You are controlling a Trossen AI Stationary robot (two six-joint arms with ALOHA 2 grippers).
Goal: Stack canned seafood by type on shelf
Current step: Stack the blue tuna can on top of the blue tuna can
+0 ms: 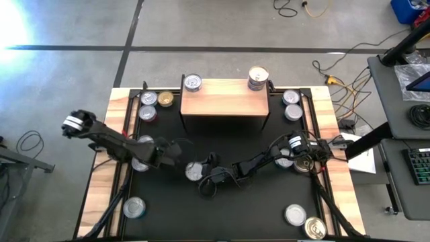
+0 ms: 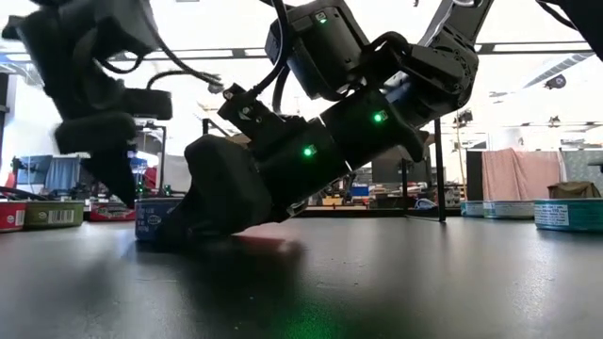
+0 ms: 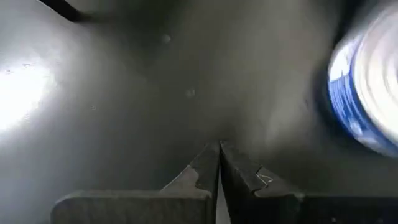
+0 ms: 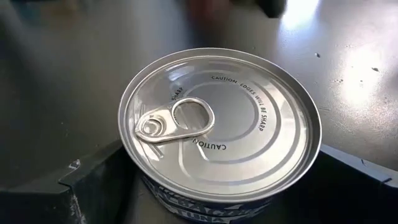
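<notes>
Only writing I can actually read is on the silver-topped tin [image 4: 219,127] in the right wrist view: "CAUTION" shows twice around the lid ring, plus "EDGES WILL BE SHARP". It has a pull-tab ring and a blue side label with white print too cut off to read.

That tin sits on the black mat [image 1: 222,208] near the middle of the tabletop, in front of the shelf [image 1: 224,98]. The right gripper [image 1: 200,173] is down low around it, fingers [image 4: 93,186] spread wide on either side of the can; whether they touch its sides, I can't tell.

The left gripper [image 1: 176,149] is just beside it, fingers [image 3: 199,177] pressed together with nothing between them, pointing down at the mat. Its wrist view catches a blurry blue-labelled can at the edge.

The shelf has a light wood top and thin black legs, sitting at the back of the mat. On its back edge: one silver tin [image 1: 193,83] at the left corner and a short stack of tins [image 1: 258,78] at the right corner.

Other tins are scattered around: a cluster left of the shelf [image 1: 149,105] with silver, gold and red-sided ones, two on the right of it [image 1: 292,104], a gold-topped one [image 1: 304,163] under the right arm, one at the front left [image 1: 134,208] and two at the front right [image 1: 304,222].
</notes>
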